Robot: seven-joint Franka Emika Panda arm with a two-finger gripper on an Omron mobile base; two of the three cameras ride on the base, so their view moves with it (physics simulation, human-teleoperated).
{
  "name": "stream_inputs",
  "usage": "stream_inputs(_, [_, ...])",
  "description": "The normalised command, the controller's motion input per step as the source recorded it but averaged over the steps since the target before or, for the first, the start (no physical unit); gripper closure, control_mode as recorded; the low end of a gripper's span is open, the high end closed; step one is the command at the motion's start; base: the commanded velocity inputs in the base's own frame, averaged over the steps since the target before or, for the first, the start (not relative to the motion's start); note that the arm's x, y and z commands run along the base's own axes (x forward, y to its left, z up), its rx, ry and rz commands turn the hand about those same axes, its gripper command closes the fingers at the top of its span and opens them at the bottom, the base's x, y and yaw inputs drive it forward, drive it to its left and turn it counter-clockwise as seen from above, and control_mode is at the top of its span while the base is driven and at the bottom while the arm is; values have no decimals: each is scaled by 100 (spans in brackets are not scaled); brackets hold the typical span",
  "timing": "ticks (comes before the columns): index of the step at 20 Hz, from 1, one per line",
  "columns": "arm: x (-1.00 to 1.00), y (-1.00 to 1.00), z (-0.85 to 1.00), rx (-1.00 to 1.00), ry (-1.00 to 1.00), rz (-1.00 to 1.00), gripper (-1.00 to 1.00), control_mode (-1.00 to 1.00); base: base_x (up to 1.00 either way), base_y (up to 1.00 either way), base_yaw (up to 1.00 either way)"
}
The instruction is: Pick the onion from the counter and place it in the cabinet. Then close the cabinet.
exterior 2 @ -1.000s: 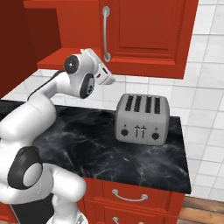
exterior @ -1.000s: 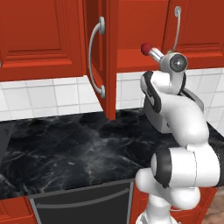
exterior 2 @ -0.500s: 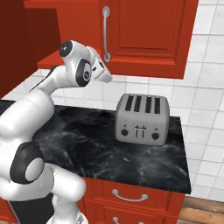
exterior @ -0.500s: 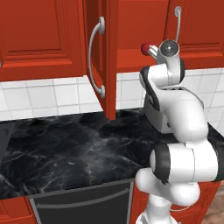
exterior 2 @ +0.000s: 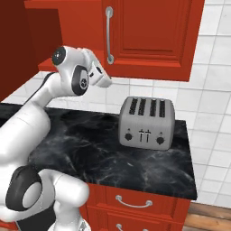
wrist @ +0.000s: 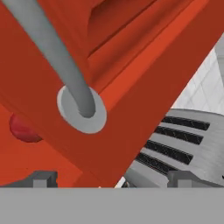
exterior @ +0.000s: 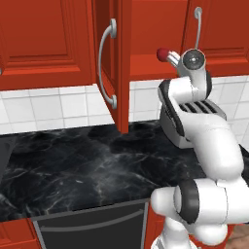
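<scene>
One step remained by my reading: only the left cabinet (exterior: 146,34) door needed shutting, since the onion (exterior: 162,54) already sat on the red shelf, toward its right side. Gripper (wrist: 111,177) was spread wide and held nothing; in the hand view its tips flanked the lower corner of the right door (wrist: 131,109), with the handle (wrist: 65,65) foot just above. Left door (exterior: 119,63) stood swung out toward the near side, edge-on to the left base camera. Toaster (exterior 2: 146,122) sat on the counter (exterior 2: 90,149) below and to the right of the hand.

Risks noted:
- Hand was very close to the right door's edge; a push from that spot could catch a finger on the handle rather than the panel and jam.
- Onion looked near the shelf's front lip, though the angle was poor; a door swung hard might knock it, and being round it would roll off onto the counter.
- A drop of the wrist toward the right could strike the toaster.
- Left door was far from the hand, so a long reach across was needed.
</scene>
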Motion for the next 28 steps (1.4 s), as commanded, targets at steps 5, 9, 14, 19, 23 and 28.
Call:
stream_inputs(5, [-100, 8, 36, -6, -23, 14, -100, -100, 0, 0, 0])
stream_inputs(9, [-100, 5, 43, -4, -7, 13, -100, -100, 0, 0, 0])
stream_inputs(14, [-100, 1, 29, -1, 4, 10, -100, -100, 0, 0, 0])
stream_inputs(19, [-100, 10, 28, -2, 22, 9, -100, -100, 0, 0, 0])
stream_inputs(23, [-100, 34, 9, -8, 29, 9, -100, -100, 0, 0, 0])
stream_inputs(28, [-100, 61, 0, -17, 29, 5, -100, -100, 0, 0, 0])
